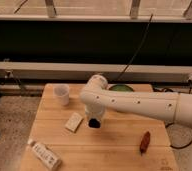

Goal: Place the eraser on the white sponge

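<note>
1. Pale wood makes up the table point(114, 150), which is the only work surface in the camera view and serves as the landmark for every position below.
2. One white sponge point(74, 121), an off-white flat block, lies flat on the table left of its middle.
3. One white cup point(62, 94) stands upright near the table's back left corner, well behind the white sponge and apart from it.
4. One white labelled bottle point(44, 154) lies on its side at the table's front left corner, set at a slant to the table's edges.
5. One reddish-brown elongated object point(145, 141) lies toward the table's front right, well apart from the other items.
6. One green object point(120, 88) shows at the table's back edge, mostly hidden behind the arm.
7. One white robot arm point(139, 102) reaches in from the right and crosses over the table's middle.
8. One gripper point(93, 121) hangs below the arm's end over the table's middle, just to the right of the white sponge. Only a dark end piece shows, and whether it has hold of anything cannot be told.
9. The eraser cannot be made out anywhere on the table. The dark piece at the gripper may be part of it, but this cannot be confirmed.
</note>
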Controlling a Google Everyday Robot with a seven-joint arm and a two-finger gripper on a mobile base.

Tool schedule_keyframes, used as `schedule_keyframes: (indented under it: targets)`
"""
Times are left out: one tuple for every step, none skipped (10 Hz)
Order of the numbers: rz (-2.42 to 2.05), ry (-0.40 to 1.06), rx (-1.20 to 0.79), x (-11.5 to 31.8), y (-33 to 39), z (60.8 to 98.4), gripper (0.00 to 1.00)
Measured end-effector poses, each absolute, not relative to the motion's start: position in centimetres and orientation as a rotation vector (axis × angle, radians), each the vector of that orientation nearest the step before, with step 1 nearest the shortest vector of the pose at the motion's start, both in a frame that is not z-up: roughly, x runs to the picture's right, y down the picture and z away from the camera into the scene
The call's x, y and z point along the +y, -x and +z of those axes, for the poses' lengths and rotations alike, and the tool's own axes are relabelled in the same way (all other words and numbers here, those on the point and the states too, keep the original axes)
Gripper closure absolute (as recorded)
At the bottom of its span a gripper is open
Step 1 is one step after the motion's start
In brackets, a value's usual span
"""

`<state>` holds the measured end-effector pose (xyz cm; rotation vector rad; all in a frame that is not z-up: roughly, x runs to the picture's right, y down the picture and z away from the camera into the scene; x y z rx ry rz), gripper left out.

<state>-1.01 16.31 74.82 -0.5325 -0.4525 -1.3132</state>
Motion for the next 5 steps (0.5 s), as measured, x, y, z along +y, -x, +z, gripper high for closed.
schedule_keyframes:
  targets:
    - [-1.321,0.531,-0.449,16.1,1.0,75.0,0.8]
    - [-1.336,0.534,-0.447,15.9,1.3,75.1,0.8]
    - [-1.348,0.528,-0.454,15.7,2.3,75.2,0.8]
    - [-1.356,0.528,-0.455,15.6,2.8,75.2,0.8]
    - [-1.363,0.527,-0.454,15.5,2.8,75.3,0.8]
